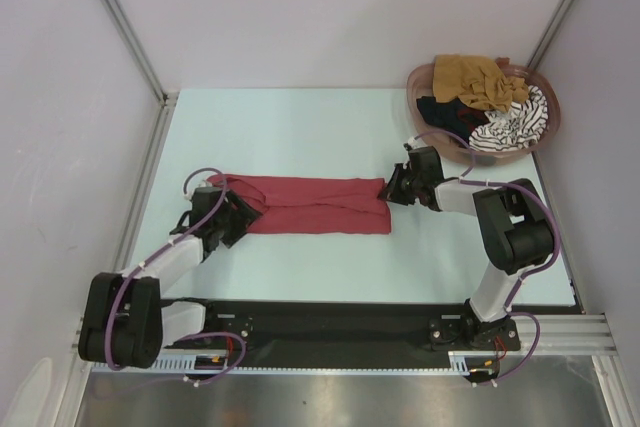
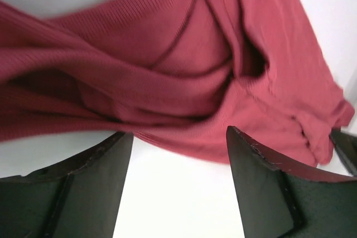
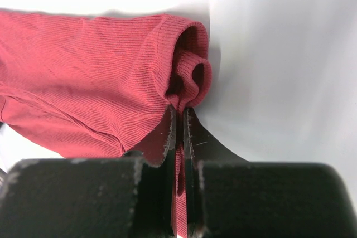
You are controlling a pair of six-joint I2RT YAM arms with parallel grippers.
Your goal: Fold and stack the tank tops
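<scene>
To your far left the worktop [image 1: 300, 127] stops at a metal rail [image 1: 153, 147] under the pale wall; only a narrow strip of bare surface lies between that rail and the left arm, so room there is tight. The left pincer [image 1: 228, 215] [image 2: 178, 133] sits at the left end of the dark red tank top [image 1: 315, 205]; its two dark, hard, wedge-shaped fingers [image 2: 100, 165] stand apart with bare white worktop between them, and the cloth's edge lies right at their tips, not nipped. Here the garment bunches into soft, rolling folds; its knit is finely ribbed and matte. Moving right, the top stretches as a long, flat, folded band across the middle of the worktop; behind it a broad smooth stretch runs to the back wall, and in front a narrower strip runs to the black base plate [image 1: 330, 319]. At the band's right end the right pincer [image 1: 392, 187] [image 3: 179, 111] is clamped together on a rolled corner of the dark red tank top, a thin strip of cloth caught between the flat fingers; bare worktop opens just to its right. Farther right, in the back corner near the side wall, stands the oval pinkish-brown plastic basket [image 1: 413, 87]; in it are heaped a crumpled mustard-brown top [image 1: 470, 77], a black one [image 1: 445, 112] and a black-and-white striped one [image 1: 515, 125] that lies inside the rim.
</scene>
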